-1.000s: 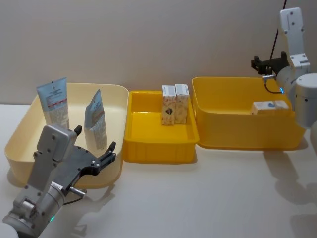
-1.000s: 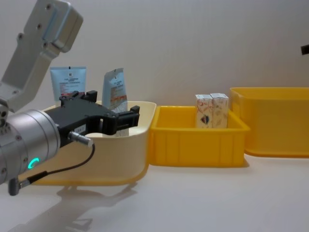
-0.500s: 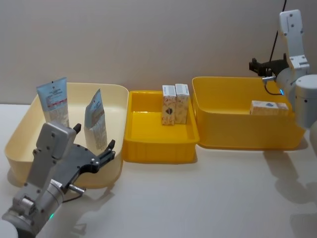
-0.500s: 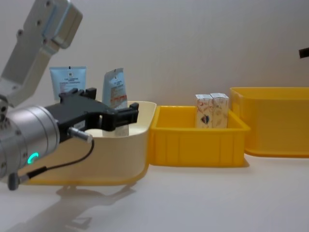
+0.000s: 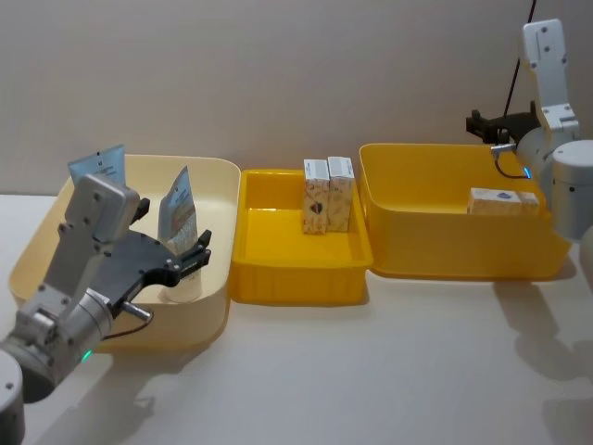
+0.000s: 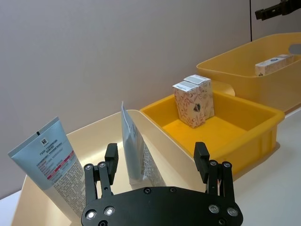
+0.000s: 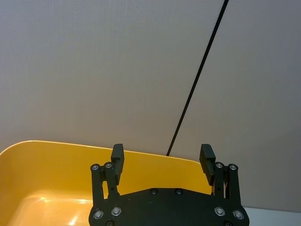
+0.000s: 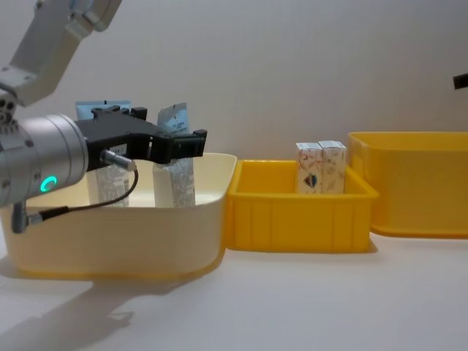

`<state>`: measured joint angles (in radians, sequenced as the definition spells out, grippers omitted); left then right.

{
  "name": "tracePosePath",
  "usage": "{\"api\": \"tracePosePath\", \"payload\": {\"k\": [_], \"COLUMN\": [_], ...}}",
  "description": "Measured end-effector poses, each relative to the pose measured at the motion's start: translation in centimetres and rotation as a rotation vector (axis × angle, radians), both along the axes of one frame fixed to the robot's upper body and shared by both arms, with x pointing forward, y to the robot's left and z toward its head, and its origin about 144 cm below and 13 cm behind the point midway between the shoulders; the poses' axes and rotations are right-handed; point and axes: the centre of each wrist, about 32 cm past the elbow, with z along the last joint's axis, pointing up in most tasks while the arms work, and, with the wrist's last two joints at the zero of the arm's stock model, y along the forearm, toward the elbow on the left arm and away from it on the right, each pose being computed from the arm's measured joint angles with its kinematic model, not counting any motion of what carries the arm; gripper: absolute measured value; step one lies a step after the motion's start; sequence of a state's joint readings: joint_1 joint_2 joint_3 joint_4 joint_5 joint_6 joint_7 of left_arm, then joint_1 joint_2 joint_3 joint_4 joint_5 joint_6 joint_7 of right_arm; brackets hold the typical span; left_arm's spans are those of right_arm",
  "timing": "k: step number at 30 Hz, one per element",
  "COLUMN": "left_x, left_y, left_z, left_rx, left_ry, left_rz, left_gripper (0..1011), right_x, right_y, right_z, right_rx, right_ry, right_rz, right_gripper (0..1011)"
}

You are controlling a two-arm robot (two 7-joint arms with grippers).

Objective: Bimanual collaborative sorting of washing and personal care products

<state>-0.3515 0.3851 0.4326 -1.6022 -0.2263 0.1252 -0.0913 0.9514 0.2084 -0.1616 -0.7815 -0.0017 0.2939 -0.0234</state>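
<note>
Pale tabletop (image 5: 389, 371) below a plain wall. Nearest, toward the left edge: cream bin (image 5: 208, 306), with the left gripper (image 5: 171, 229) over its near-right part, fingers spread wide, holding nothing. Between those fingers in the left wrist view, upright and seen edge-on: blue-and-white tube (image 6: 134, 150); contact impossible to judge. Just behind it, upright near the bin's far-left corner: light blue tube (image 6: 49, 162) with red marks. Mid-table, just beside the cream bin: yellow tray (image 5: 296, 278), with left carton (image 5: 315, 199) and right carton (image 5: 341, 190) upright and pressed together at its far wall. Toward the right edge: deep yellow bin (image 5: 463, 255), lying carton (image 5: 500, 200) inside near its right wall. Farthest, above that bin's far-right rim: right gripper (image 5: 482, 123), fingers parted, empty.
</note>
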Motion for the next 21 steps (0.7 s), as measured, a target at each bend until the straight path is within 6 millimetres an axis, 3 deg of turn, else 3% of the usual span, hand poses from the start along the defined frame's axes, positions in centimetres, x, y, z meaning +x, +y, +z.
{"api": "tracePosePath", "payload": {"k": [10,21], "left_x": [1.8,3.2], "left_y": [1.4,3.1], "left_z": [1.0,0.6], "left_rx": [0.027,0.038], "left_ry": [0.094,0.177], "left_rz": [-0.032,-0.04], "left_gripper": [1003,1003], "right_x": [0.0,0.0], "right_y": [0.0,0.0], "right_z": [0.0,0.0], "right_rx": [0.0,0.0], "right_ry": [0.0,0.001], "right_rz": [0.0,0.0], "right_gripper": [1001,1001]}}
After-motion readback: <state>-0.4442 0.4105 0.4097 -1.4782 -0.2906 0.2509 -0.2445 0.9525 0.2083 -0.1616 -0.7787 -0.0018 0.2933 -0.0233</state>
